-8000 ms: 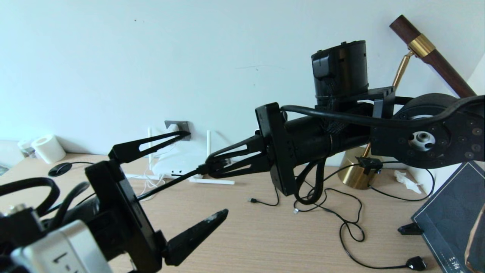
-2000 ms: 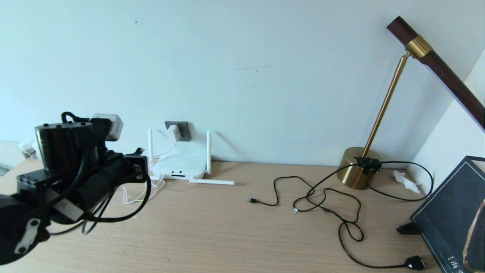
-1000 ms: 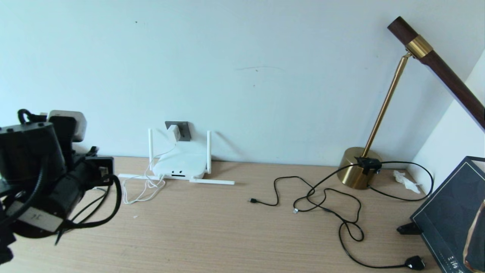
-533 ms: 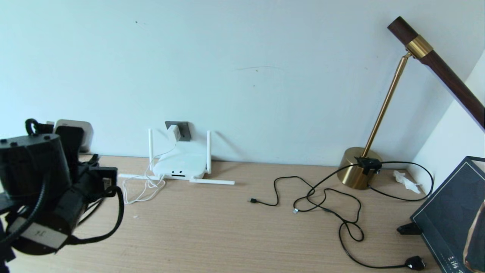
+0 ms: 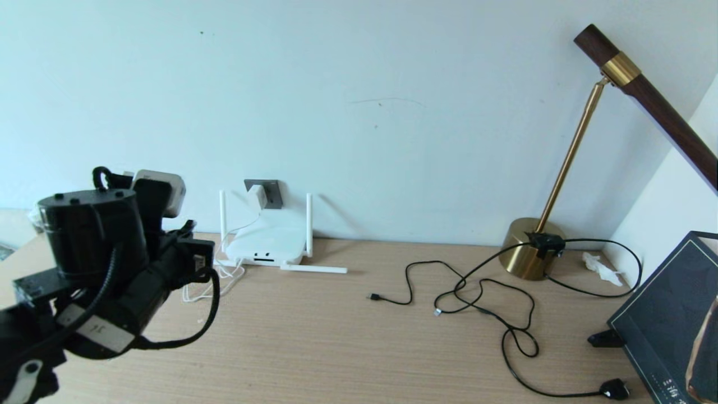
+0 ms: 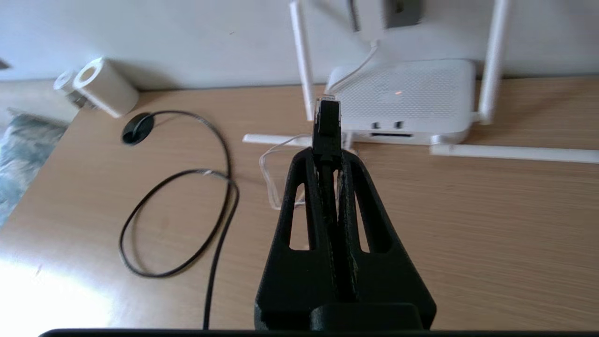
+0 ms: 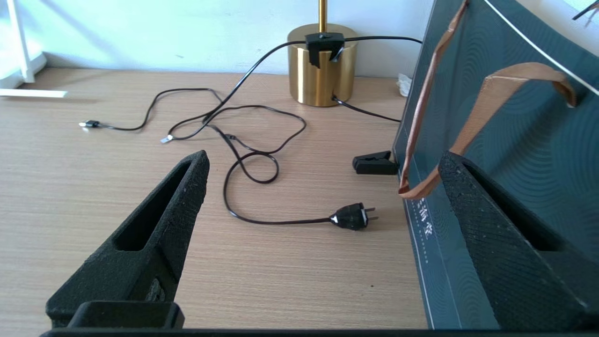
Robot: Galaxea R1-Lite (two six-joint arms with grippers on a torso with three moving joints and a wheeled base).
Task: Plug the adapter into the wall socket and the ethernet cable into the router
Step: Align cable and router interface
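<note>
The white router (image 5: 266,244) lies by the wall with its dark ports (image 6: 386,125) facing me. Above it the white adapter (image 5: 257,196) sits in the grey wall socket (image 5: 270,191), and its thin white cord (image 5: 216,283) trails onto the table. My left gripper (image 6: 326,152) is shut on the black ethernet cable, whose plug (image 6: 326,119) sticks out past the fingertips. It hangs a short way before the router's left side. The cable's loops (image 6: 187,210) lie on the table behind. My right gripper (image 7: 324,158) is open and empty, low over the table at the right.
A brass lamp (image 5: 530,258) stands at the back right. Thin black cords (image 5: 482,297) run from it to a two-pin plug (image 5: 614,388). A dark bag (image 5: 667,320) and a black clip (image 5: 606,338) are at the right edge. A paper roll (image 6: 105,86) is at the far left.
The left arm, after swinging out to the left, has come back right and toward the router with the cable plug held. The right arm left the head view earlier.
</note>
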